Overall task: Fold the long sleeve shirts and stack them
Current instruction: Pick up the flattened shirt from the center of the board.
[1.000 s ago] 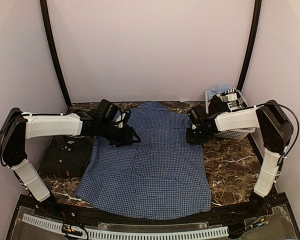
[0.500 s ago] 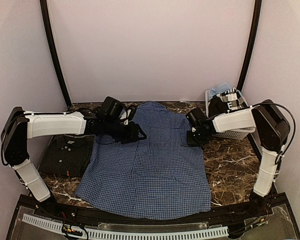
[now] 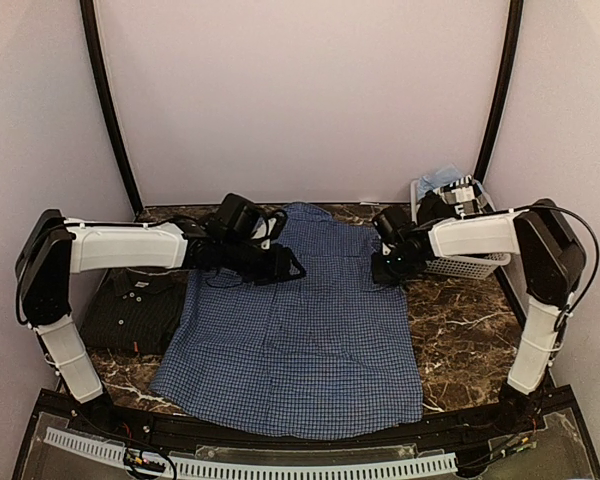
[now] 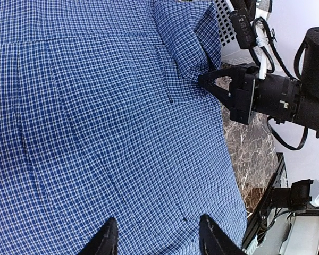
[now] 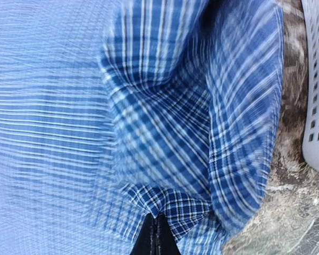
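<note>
Two shirts to log. Blue checked shirt (image 3: 300, 340): spread flat across the middle of the counter (image 3: 460, 330), collar end toward the far wall. Near-black shirt (image 3: 135, 310): folded, lying at the left, just beside the blue one's left edge. White basket (image 3: 470, 265) at far right.

Right claw (image 5: 155, 234): closed, pinching a bunched fold of blue cloth at the shirt's far right shoulder edge, near the basket. Left claw (image 4: 157, 239): fingers apart, holding nothing, hovering over the blue shirt's upper left area.

Handling, judged only: thin, light, limp cloth; no stiffness to hold a crease; likely to sag and drag across the stone. Best taken at seams, shoulder or hem corners, matched left and right. Risk with one pinch alone: panel skewing, wrinkles.
</note>
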Available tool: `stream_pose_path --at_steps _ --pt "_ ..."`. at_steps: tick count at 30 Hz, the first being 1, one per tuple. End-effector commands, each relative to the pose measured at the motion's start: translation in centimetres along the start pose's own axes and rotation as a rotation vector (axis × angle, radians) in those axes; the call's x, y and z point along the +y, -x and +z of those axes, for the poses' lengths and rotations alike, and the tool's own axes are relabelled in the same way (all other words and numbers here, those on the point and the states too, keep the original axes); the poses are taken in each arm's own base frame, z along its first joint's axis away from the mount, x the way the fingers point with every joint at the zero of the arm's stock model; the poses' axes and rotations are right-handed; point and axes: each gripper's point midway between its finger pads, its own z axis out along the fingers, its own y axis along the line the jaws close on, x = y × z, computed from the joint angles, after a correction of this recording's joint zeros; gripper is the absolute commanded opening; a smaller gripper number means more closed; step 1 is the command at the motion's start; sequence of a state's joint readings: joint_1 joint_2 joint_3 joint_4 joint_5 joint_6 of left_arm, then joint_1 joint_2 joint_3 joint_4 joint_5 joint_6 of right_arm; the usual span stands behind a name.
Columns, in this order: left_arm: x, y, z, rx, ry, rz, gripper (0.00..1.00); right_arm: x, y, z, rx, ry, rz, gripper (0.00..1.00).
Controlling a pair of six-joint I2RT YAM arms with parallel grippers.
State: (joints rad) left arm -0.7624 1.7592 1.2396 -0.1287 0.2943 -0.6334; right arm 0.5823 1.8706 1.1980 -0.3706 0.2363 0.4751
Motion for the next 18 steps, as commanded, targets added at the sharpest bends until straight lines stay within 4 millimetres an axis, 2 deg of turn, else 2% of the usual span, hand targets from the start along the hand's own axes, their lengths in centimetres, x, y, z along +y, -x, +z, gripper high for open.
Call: stream_pose_path --at_steps 1,9,16,18 --pt "-1.9 2.4 -0.4 -0.072 -0.036 0.108 0.51 4.2 4.3 -5.6 -0.118 0.192 -0.009 0.0" --pt "-3.0 3.4 -0.5 -0.116 -0.067 0.235 0.52 9.8 6.3 -11.5 -0.155 0.466 -0.027 0.0" --pt "-3.4 3.5 -0.8 -0.14 -0.078 0.345 0.58 12.0 7.6 -15.3 -0.189 0.591 -0.044 0.0" --pt "-4.3 3.8 -1.3 -0.162 -0.118 0.371 0.6 12.2 7.7 -15.8 -0.193 0.603 -0.041 0.0"
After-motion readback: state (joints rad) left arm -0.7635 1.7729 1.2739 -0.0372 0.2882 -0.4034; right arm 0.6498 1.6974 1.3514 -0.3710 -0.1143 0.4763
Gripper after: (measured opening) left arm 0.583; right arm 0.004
